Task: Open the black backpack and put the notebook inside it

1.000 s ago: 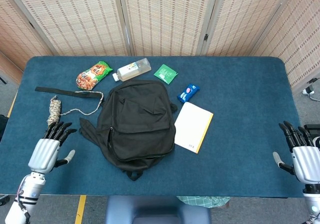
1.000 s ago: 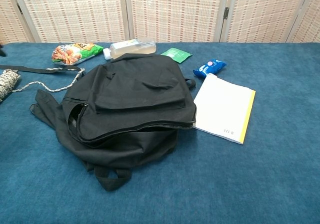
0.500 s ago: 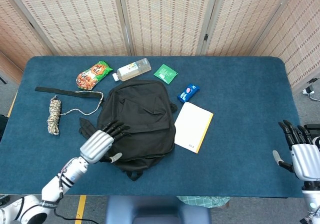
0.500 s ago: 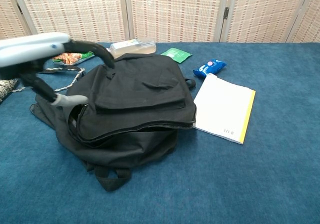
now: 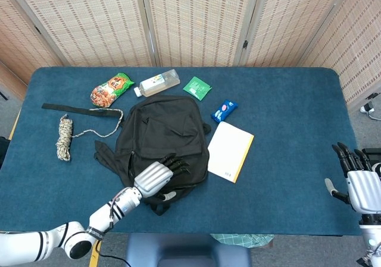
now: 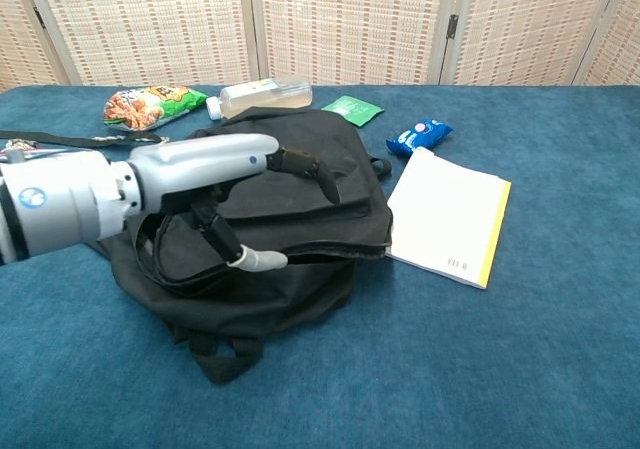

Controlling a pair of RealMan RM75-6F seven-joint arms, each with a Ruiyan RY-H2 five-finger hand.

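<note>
reaching over the black backpack [image 5: 164,142], the left hand [image 5: 156,177] hovers with fingers spread above its lower front, grasping nothing. lying flat just beside the bag's right edge is the notebook [image 5: 230,151]. the right hand [image 5: 360,187] sits released, fingers apart, at the blue table's [image 5: 286,118] far right edge.

Bright, even overhead light, soft faint shadows, no glare; sharp throughout, slight bowing at table [image 5: 297,100] edges.
</note>
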